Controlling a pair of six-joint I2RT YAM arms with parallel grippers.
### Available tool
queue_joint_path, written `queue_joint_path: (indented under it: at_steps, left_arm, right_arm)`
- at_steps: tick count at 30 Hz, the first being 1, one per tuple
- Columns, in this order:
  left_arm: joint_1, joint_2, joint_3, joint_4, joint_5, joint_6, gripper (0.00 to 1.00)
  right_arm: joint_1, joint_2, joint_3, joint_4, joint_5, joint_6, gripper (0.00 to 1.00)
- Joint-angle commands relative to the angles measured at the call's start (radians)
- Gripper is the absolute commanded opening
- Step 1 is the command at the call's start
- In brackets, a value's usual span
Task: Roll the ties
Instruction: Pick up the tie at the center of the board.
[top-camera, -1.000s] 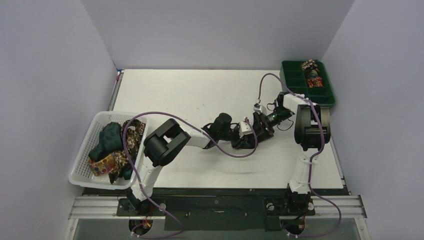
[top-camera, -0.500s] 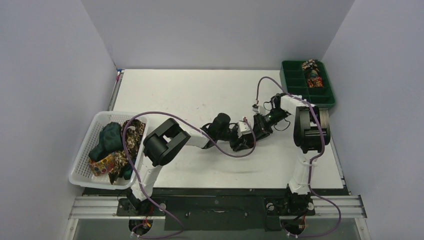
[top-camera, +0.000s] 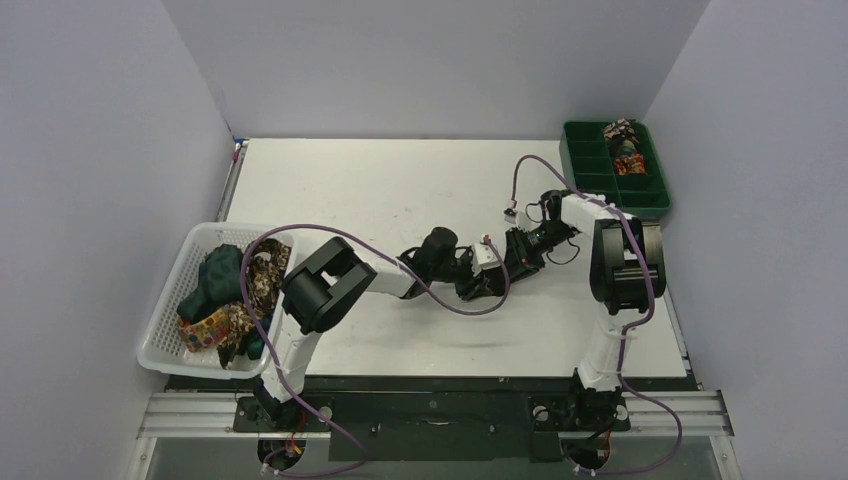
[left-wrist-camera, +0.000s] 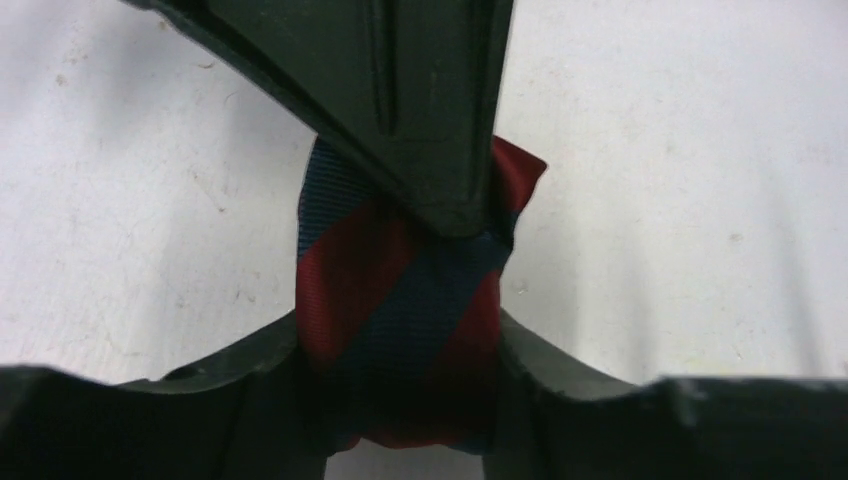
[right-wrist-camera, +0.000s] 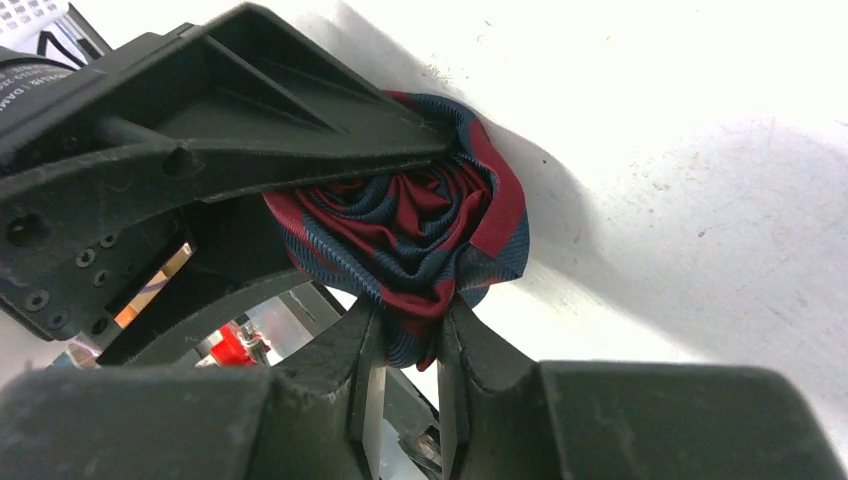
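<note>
- white mesh basket (top-camera: 163, 305) hangs over the worktop's left edge, toward the near-left corner; it holds a loose heap of unrolled ties
- in the basket: dark green tie (top-camera: 215, 275) on the far-left side, brown-gold floral tie (top-camera: 265, 275) against the right wall, multicoloured tie (top-camera: 205, 328) at the near side, all tangled and touching
- left gripper (left-wrist-camera: 400, 395) is low over the middle of the white table (top-camera: 400, 180), clamped on the navy-red tie (left-wrist-camera: 390, 290), with one finger pressed against each side of the roll
- navy-red tie is wound into a loose roll at mid-worktop, resting on the surface between the two grippers; in the top view the arms hide it
- right gripper (right-wrist-camera: 408, 350) meets the left one head-on from the right, pinching a fold at the roll's edge between nearly closed fingers
- green compartment tray (top-camera: 583, 160) sits at the far-right corner; rolled patterned ties (top-camera: 626, 148) sit in the far compartments of its right column, too small to count
</note>
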Motion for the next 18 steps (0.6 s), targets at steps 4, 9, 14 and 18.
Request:
queue_joint_path:
  at_steps: [4,9,14,18]
  left_arm:
    - [-0.002,-0.010,-0.007,-0.061,0.037,0.034,0.44]
    - [0.015,-0.166,-0.076,-0.071,0.087,-0.021,0.98]
    - [0.061,-0.318,-0.135,-0.162,0.119,-0.070,0.97]
    - [0.089,-0.406,-0.187,-0.285,0.114,-0.022,0.97]
  right_arm:
    - [0.006,-0.080,0.010,-0.032,0.059,-0.043,0.00]
    - [-0.027,-0.108,0.095,-0.123,0.150,-0.112,0.00]
    - [-0.115,-0.109,0.313,-0.322,0.292,-0.292,0.00]
    - [-0.208,-0.061,0.547,-0.421,0.414,-0.449,0.00]
